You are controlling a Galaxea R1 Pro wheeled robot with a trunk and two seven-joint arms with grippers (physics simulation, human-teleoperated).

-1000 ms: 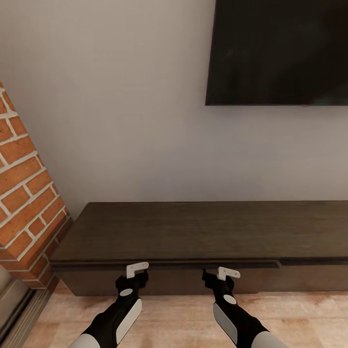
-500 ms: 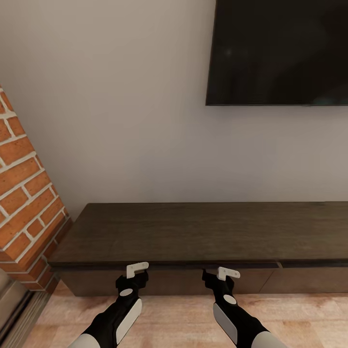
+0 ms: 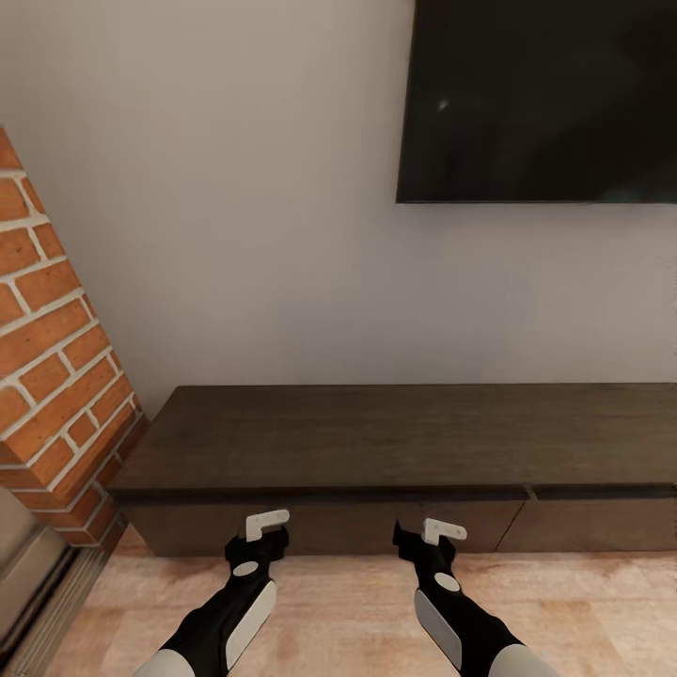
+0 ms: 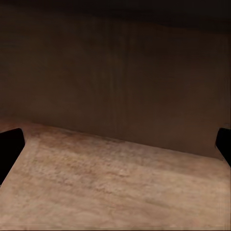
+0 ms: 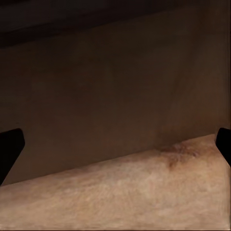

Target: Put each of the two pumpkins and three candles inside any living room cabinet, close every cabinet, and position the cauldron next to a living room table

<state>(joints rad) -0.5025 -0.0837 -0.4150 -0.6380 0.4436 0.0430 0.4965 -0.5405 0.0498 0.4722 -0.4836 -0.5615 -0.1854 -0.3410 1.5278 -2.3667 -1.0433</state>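
Observation:
The long dark brown cabinet stands against the white wall, and its drawer fronts look shut. My left gripper and right gripper hover low over the wooden floor, just in front of the left drawer front and apart from it. Both are open with nothing between the fingers. In the left wrist view the fingertips sit wide apart, with the cabinet front ahead. The right wrist view has the same spread fingertips before the drawer front. Pumpkins, candles and cauldron are out of view.
A black TV hangs on the wall above the cabinet. A brick pillar juts out at the cabinet's left end. Light wooden floor spreads under both arms.
The whole view has shifted: the cabinet now sits higher and farther from the grippers, so the camera has backed off. The left drawer front no longer juts out as it did earlier.

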